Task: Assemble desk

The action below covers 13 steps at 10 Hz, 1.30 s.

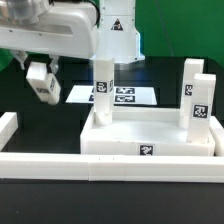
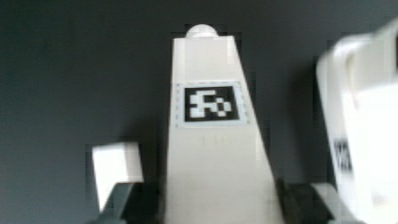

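Gripper: two-finger gripper closed on a tall white tagged block leg; in the wrist view its dark fingers sit against both sides of the leg's lower part.
Held leg: white plastic post with a black-and-white square tag on its face and a small rounded nub at the far end; in the exterior view it hangs tilted in the gripper, off the desk, at the upper left.
Desk top: large white rectangular tray-like plastic slab with a raised rim, lying on the black table, a square tag on its front edge.
Second leg: white tagged block leg upright at the corner on the exterior view's right.
Arm: white robot arm above, toward the exterior view's left.
Marker board: thin flat white board with printed tags, on the table behind the slab.
Border rails: long white rail just in front of the slab; another at the exterior view's left.
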{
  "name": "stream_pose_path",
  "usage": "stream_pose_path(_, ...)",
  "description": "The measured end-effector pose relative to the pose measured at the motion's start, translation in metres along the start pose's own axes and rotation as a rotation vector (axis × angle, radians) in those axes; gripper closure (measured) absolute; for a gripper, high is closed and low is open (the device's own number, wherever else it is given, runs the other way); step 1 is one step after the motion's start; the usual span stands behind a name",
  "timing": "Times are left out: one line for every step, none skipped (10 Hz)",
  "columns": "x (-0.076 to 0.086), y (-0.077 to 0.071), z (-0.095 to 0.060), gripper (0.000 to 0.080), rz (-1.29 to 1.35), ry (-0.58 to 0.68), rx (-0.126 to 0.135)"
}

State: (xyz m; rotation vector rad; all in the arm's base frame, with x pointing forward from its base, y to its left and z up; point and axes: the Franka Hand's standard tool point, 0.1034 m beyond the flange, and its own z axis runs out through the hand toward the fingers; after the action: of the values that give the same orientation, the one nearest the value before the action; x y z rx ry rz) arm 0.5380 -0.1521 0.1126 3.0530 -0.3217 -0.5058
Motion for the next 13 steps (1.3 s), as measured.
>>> stream_pose_path(-0.002, 0.0, 0.003, 0.0512, 0.001, 0.046, 0.001)
stream_pose_path(0.004, 0.001, 0.001, 0.0512, 0.001, 0.139, -0.006)
stream_pose_path(0.004, -0.002, -0.001, 0.0512, -0.001, 0.201, -0.007)
stream_pose_path(0.004, -0.014, -0.008, 0.0512, -0.011, 0.227, 0.018)
stream_pose_path(0.014, -0.022, -0.02, 0.0512, -0.057, 0.33, 0.027)
stream_pose_path(0.018, -0.027, -0.029, 0.0512, -0.121, 0.435, 0.011)
stream_pose_path(0.017, -0.023, -0.025, 0.0512, -0.104, 0.498, 0.003)
stream_pose_path(0.019, -0.018, -0.025, 0.0512, -0.106, 0.573, -0.025)
stream_pose_path(0.02, -0.013, -0.026, 0.0512, -0.108, 0.642, -0.05)
stream_pose_path(0.019, -0.014, -0.024, 0.0512, -0.11, 0.665, -0.061)
stream_pose_path(0.016, -0.03, -0.034, 0.0512, -0.118, 0.667, -0.035)
stream_pose_path(0.01, -0.046, -0.05, 0.0512, -0.129, 0.66, 0.001)
stream_pose_path(0.008, -0.059, -0.067, 0.0512, -0.129, 0.683, 0.027)
